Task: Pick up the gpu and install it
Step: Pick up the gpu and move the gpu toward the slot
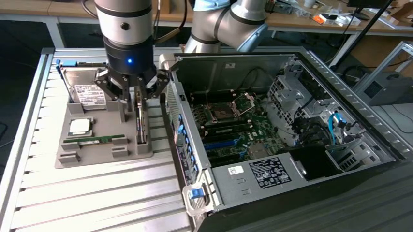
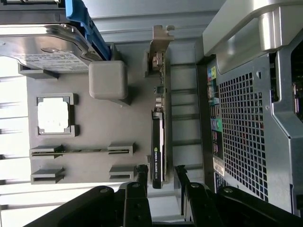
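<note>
Gripper: the gripper (image 1: 138, 96) is hanging partly spread, a finger on each side of one end of the gpu (image 1: 140, 128) and not yet pinching it, as far as the wrist view shows.
Gpu: it is standing on edge in the outer slot of the grey holder (image 1: 67, 162), at 6 o'clock from the gripper in the exterior view, bracket end pointing away from the fingers (image 2: 142, 176).
Progress: the pick-up is only beginning; lifting and seating in the case are both remaining, by my judgement.
Holder contents: the hard drive (image 1: 87, 92) is lying at 10 o'clock from the gripper, the processor (image 1: 81, 126) at 8 o'clock, and the memory stick (image 1: 96, 140) beyond it.
Case: the open computer case (image 1: 219, 188) is lying at 3 o'clock from the holder, showing its motherboard (image 1: 239, 125).
Tabletop: the ribbed tabletop (image 1: 96, 203) is carrying both.
</note>
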Motion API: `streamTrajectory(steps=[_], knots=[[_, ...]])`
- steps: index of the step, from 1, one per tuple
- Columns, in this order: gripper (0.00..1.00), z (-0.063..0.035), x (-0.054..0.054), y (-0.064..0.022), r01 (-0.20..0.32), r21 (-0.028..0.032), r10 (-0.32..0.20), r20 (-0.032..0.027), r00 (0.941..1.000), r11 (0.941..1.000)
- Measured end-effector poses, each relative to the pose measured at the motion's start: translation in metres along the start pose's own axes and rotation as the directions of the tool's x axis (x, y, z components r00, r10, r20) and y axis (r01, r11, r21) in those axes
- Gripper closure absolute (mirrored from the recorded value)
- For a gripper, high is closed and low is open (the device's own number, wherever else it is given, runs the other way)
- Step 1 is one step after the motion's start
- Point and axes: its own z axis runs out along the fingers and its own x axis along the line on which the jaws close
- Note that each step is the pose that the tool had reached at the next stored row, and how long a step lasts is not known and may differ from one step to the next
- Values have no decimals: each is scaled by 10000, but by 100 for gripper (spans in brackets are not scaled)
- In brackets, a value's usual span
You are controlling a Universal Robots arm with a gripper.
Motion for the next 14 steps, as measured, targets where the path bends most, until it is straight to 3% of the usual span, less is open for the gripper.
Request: streamTrajectory(steps=[6,10,14], knots=[[64,25,-39,18,-2,10,2,0,10000,10000],[64,47,-35,111,-1,25,1,3,10000,10000],[64,48,-35,116,0,26,0,2,10000,10000]])
